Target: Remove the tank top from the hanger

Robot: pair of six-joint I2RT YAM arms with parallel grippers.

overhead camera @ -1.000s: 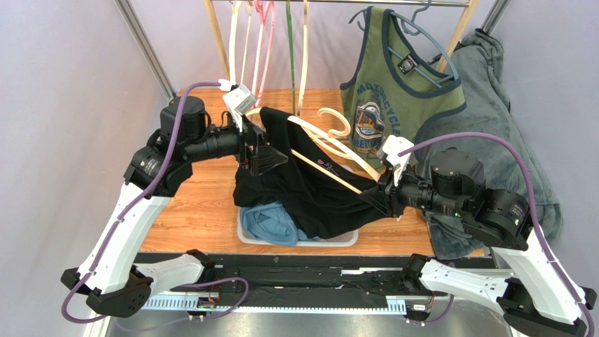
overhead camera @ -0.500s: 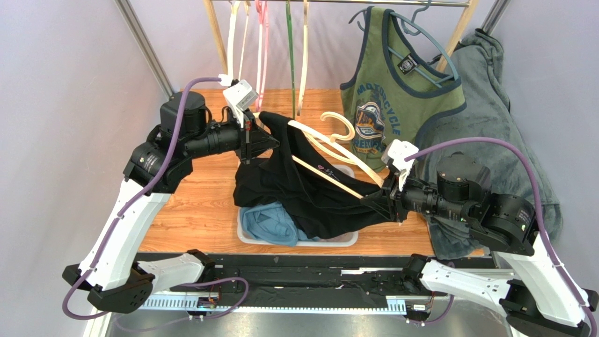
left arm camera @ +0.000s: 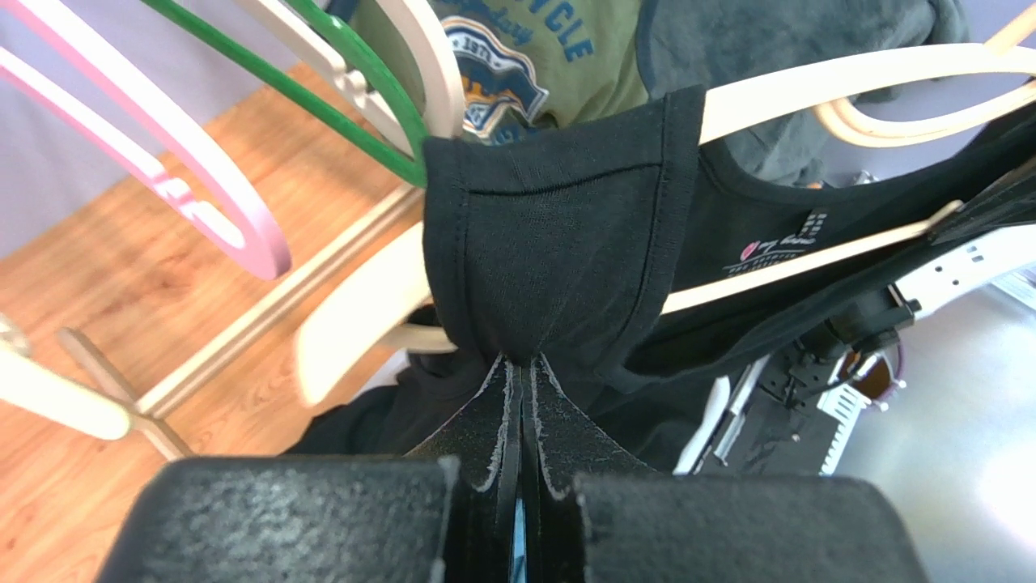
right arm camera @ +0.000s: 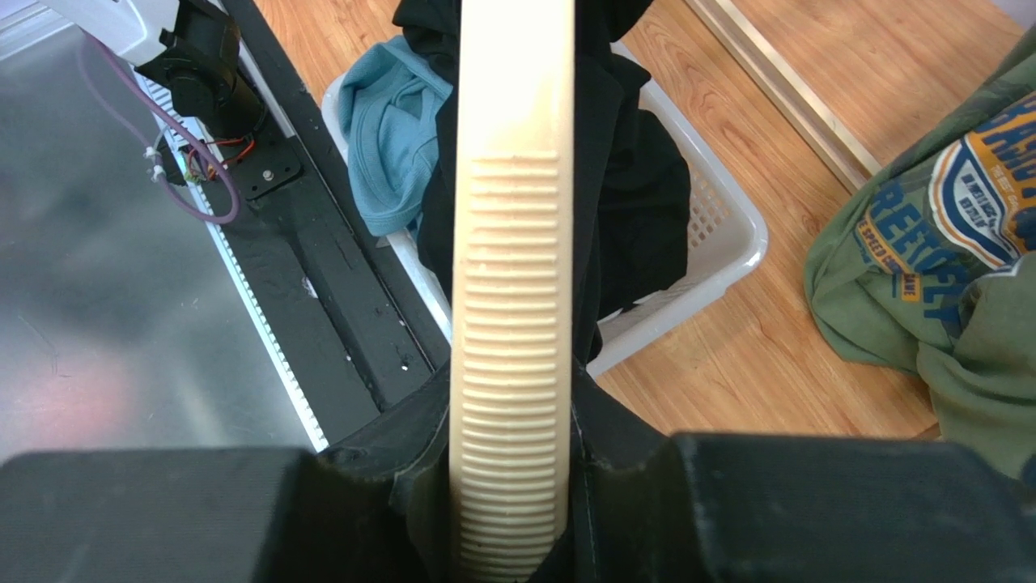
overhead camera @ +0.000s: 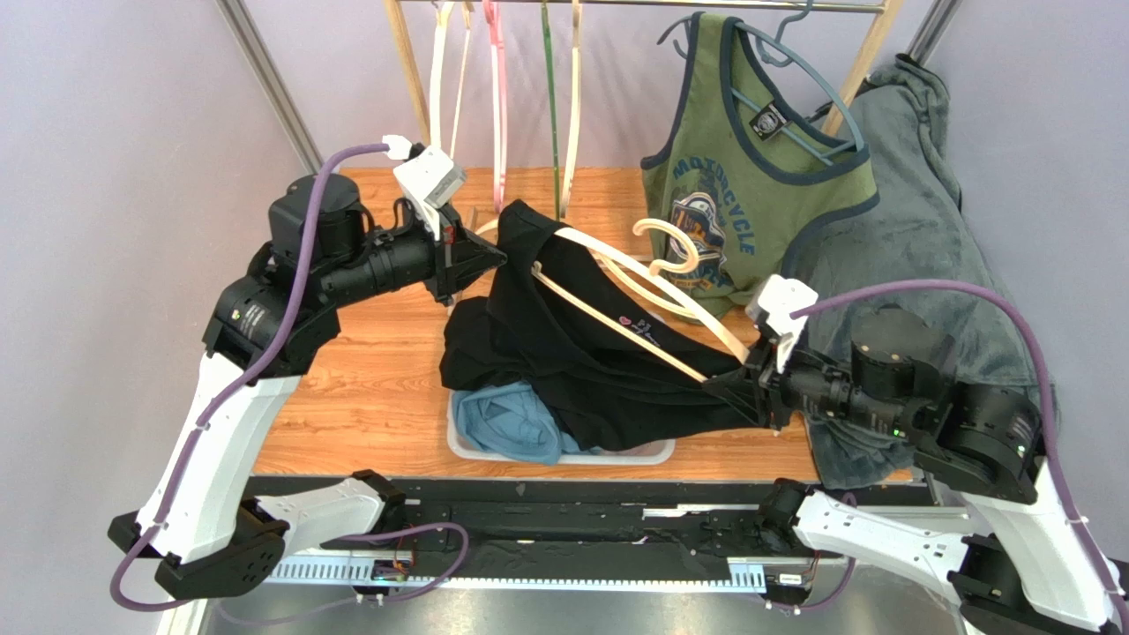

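Note:
A black tank top (overhead camera: 583,364) hangs on a cream hanger (overhead camera: 623,271) held above the table between both arms. My left gripper (overhead camera: 480,254) is shut on the top's shoulder strap (left arm camera: 559,231), which is bunched between the closed fingers (left arm camera: 486,413) and still looped over the cream hanger arm (left arm camera: 827,75). On the right, my right gripper (overhead camera: 745,384) is shut on the ribbed end of the hanger (right arm camera: 513,243), with black fabric pressed beside it. The top's lower part droops into the basket.
A white basket (overhead camera: 656,454) holding a blue garment (overhead camera: 510,421) sits at the table's near edge. A green printed tank top (overhead camera: 742,159) hangs on a teal hanger at the back rail. Grey clothing (overhead camera: 928,225) lies to the right. Pink, green and cream hangers (overhead camera: 498,93) hang behind.
My left gripper has shut on the strap. The right gripper has drawn the hanger slightly to the right.

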